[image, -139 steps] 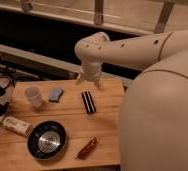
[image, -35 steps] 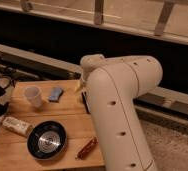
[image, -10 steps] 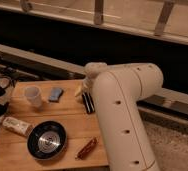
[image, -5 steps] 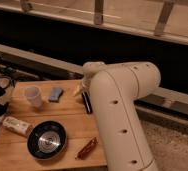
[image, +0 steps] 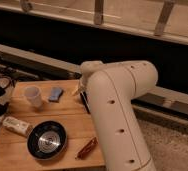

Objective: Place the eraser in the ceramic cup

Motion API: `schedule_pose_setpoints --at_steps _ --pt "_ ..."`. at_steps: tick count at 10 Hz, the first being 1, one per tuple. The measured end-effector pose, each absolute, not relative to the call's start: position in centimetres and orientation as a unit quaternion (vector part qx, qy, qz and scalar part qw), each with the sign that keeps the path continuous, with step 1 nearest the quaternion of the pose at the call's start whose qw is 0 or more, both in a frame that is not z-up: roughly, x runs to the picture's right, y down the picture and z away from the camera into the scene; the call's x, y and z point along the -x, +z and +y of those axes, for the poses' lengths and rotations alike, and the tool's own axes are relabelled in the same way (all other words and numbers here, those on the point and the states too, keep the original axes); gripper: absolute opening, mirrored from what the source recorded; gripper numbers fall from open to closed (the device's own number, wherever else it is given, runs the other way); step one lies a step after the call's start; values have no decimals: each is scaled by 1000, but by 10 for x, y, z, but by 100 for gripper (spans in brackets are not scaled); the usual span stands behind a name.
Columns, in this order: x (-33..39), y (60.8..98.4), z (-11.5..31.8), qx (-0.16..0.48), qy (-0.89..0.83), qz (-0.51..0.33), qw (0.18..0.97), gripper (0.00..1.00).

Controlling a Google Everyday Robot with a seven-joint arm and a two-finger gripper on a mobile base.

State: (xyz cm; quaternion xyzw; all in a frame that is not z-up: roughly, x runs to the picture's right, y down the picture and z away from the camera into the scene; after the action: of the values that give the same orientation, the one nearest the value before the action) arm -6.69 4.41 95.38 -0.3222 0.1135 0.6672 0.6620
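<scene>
The white ceramic cup [image: 33, 96] stands upright on the left part of the wooden table [image: 67, 120]. The eraser [image: 85, 103] shows only as a thin dark strip on the table, pressed against the left edge of my big white arm [image: 119, 105], which hides most of it. My gripper [image: 77, 91] is at the arm's far left end, just above the eraser's far end and to the right of the cup. Only a pale tip of the gripper shows.
A small blue object [image: 55, 93] lies between the cup and the gripper. A wide round black dish with a silvery centre [image: 47, 140] sits at the front. A bottle with a white label [image: 15, 125] lies at the left edge, and a brown bar [image: 87, 148] lies near the front edge.
Over the last second the arm's end has shifted slightly to the left over the eraser. The cup and the other objects have not moved.
</scene>
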Motion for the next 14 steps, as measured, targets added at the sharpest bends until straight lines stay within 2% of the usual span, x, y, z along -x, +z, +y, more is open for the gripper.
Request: schedule_pose_setpoints --at_steps 6,10,14 --pt "42 949 54 296 657 125 682 75" --pt "30 945 53 310 664 80 675 75" --pt "45 943 48 319 628 55 708 75"
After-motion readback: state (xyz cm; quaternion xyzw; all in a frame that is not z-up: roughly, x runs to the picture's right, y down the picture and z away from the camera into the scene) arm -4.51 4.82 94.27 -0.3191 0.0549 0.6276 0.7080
